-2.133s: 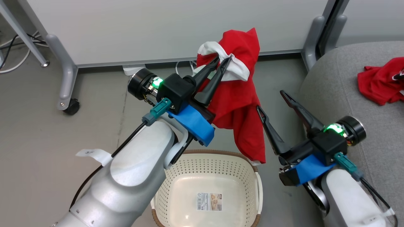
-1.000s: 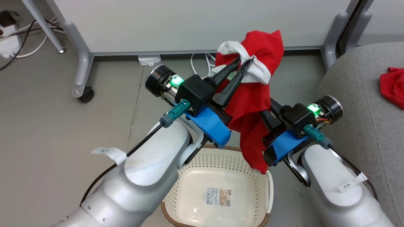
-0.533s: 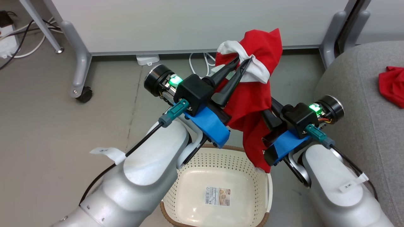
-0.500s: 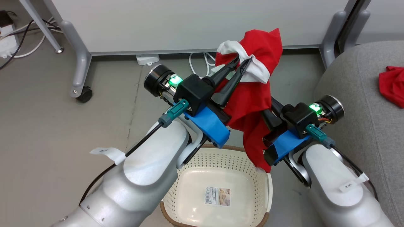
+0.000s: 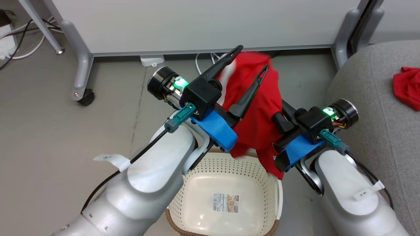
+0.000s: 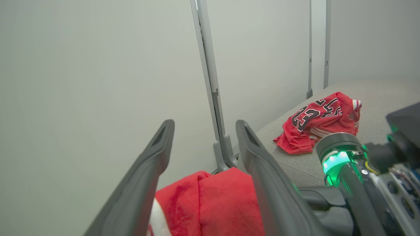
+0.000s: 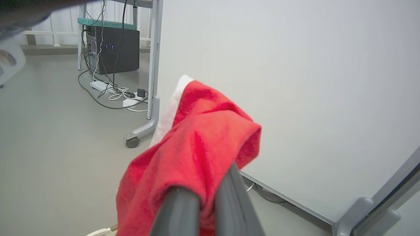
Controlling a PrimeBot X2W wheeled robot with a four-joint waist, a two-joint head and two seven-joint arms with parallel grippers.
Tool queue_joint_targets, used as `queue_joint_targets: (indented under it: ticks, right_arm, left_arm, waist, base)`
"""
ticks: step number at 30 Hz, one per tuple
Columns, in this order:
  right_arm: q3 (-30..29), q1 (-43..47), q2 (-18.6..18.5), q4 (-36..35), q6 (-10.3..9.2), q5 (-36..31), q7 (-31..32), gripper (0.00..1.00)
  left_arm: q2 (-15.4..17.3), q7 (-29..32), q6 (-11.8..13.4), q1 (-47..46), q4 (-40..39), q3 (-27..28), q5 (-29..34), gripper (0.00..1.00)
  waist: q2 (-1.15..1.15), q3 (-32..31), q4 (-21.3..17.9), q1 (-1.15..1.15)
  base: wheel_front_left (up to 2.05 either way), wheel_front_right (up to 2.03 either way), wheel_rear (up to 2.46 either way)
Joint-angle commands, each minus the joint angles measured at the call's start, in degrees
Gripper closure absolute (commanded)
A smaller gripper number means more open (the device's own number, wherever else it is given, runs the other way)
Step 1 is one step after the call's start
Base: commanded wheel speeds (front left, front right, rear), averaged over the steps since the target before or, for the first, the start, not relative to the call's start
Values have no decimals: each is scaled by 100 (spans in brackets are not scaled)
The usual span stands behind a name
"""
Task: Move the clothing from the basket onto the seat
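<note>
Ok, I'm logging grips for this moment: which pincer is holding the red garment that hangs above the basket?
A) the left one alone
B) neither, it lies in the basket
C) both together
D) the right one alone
D: the right pincer is closed on the red garment, which drapes over its fingers, while the left pincer stands wide open with its two fingers spread.

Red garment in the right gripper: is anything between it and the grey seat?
Nothing visible does. The red garment hangs from the shut right gripper above the basket; the seat lies to its right, with the jersey farther along it. The left gripper, open, flanks the cloth's top and might brush it.
</note>
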Motion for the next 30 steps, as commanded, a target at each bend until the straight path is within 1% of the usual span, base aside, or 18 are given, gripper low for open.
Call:
queue_joint_targets:
  ticks: [1, 7, 11, 22, 30]
  right_arm:
    - [-20, 64, 13, -34, 1, 28, -21, 100]
    - [-167, 118, 30, -87, 1, 101, -21, 100]
    - [-342, 186, 51, -172, 1, 167, -21, 100]
    - [-854, 395, 79, -587, 1, 116, -21, 100]
    - [-1244, 643, 178, -951, 2, 100, -21, 100]
  left_arm:
    - [25, -25, 17, -71, -11, 31, 26, 0]
    - [46, -27, 59, -41, -69, 52, 66, 0]
    - [64, -25, 61, 37, -82, 37, 74, 0]
    - [83, -23, 37, 88, -121, -96, 200, 0]
    - [90, -23, -1, 133, -78, -264, 268, 0]
  waist:
    - [0, 5, -3, 0]
    - [0, 59, -62, 0]
    - [0, 148, -182, 0]
    - [0, 421, -770, 0]
    - [0, 544, -1222, 0]
  base:
    - [0, 0, 0]
    - [0, 0, 0]
    - [0, 0, 0]
    - [0, 0, 0]
    - [0, 0, 0]
